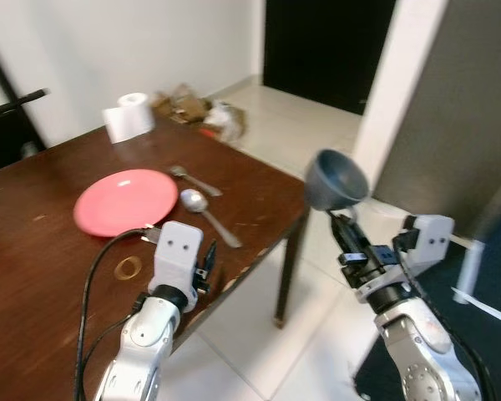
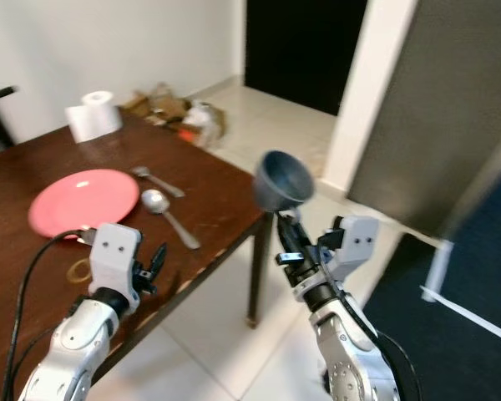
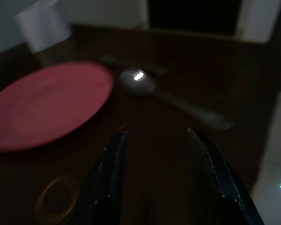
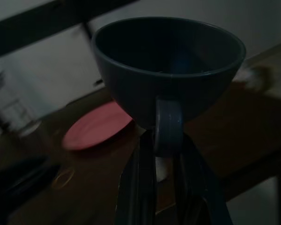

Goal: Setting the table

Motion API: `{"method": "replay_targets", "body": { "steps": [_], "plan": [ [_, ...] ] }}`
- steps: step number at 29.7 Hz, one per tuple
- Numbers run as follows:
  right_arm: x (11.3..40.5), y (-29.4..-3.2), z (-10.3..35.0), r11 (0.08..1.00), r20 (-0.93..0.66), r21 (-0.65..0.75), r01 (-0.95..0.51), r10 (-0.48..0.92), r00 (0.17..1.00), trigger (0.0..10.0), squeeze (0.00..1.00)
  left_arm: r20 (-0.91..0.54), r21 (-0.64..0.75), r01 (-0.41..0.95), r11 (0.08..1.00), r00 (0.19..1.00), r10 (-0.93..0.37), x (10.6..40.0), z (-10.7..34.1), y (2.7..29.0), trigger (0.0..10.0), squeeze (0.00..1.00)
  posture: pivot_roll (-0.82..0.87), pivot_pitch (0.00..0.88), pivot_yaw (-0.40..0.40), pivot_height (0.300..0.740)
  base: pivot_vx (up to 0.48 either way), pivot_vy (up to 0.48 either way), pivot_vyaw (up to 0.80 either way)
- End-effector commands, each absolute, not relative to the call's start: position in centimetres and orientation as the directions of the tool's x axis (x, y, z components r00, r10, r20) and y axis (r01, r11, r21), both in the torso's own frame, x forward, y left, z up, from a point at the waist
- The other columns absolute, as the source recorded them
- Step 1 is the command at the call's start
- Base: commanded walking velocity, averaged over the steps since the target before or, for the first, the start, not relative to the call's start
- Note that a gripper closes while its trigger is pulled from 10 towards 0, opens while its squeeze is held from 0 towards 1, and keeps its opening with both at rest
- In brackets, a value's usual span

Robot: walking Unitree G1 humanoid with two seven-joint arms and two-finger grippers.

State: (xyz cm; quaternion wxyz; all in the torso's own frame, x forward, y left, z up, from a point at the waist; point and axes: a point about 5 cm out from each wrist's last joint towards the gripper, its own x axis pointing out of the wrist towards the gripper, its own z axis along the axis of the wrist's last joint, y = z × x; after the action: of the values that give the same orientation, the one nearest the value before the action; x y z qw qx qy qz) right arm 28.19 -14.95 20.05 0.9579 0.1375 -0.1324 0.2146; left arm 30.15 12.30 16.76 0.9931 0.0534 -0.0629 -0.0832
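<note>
Off-table, right claw [image 1: 344,224] grips rounded cup [image 1: 336,179].

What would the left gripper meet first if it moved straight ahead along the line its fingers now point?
Probably the spoon: the open left gripper points across bare table toward it, though depth is uncertain.

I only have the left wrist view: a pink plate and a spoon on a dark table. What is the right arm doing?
Observer: The right pincer holds a dark blue cup by its handle.
Operator: Is the cup over the table?
Observer: No, it is out past the table edge, above the tiled floor.
Operator: Anything beyond the far corner?
Observer: A heap of clutter lies on the floor by the wall.
</note>
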Motion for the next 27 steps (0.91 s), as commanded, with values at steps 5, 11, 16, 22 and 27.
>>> {"method": "replay_targets", "body": {
  "steps": [5,11,16,22,27],
  "plan": [
    [27.4,-13.7,19.7,0.818,0.286,0.162,-0.551,0.496,0.82,10.0,0.0,0.083,0.134,0.089,0.987,0.991,-0.1,31.1,17.1,15.1,10.0,0.0,0.03,0.092,0.072,0.74,0.0,0.0,0.79],
    [27.8,-12.6,19.6,0.783,0.263,0.15,-0.603,0.556,0.788,10.0,0.0,0.008,0.159,0.13,0.979,0.991,-0.133,32.2,18.1,19.0,10.0,0.0,0.06,0.098,0.066,0.74,0.0,0.0,0.79],
    [28.3,-12.3,19.3,0.782,0.25,0.153,-0.604,0.561,0.789,10.0,0.0,-0.021,0.172,0.17,0.97,0.985,-0.169,32.5,18.7,19.7,10.0,0.0,0.07,0.101,0.064,0.74,0.0,0.0,0.79],
    [31.1,-11.8,18.6,0.837,0.184,0.148,-0.527,0.5,0.846,10.0,0.0,0.0,0.229,0.298,0.927,0.952,-0.306,33.1,22.0,19.0,10.0,0.0,0.11,0.132,0.065,0.74,0.0,0.0,0.79],
    [32.5,-13.8,17.7,0.924,0.122,0.125,-0.361,0.347,0.93,10.0,0.0,-0.041,0.252,0.488,0.836,0.868,-0.495,32.8,22.9,16.8,10.0,0.0,0.14,0.166,0.083,0.74,0.0,0.0,0.31]
  ]
}}
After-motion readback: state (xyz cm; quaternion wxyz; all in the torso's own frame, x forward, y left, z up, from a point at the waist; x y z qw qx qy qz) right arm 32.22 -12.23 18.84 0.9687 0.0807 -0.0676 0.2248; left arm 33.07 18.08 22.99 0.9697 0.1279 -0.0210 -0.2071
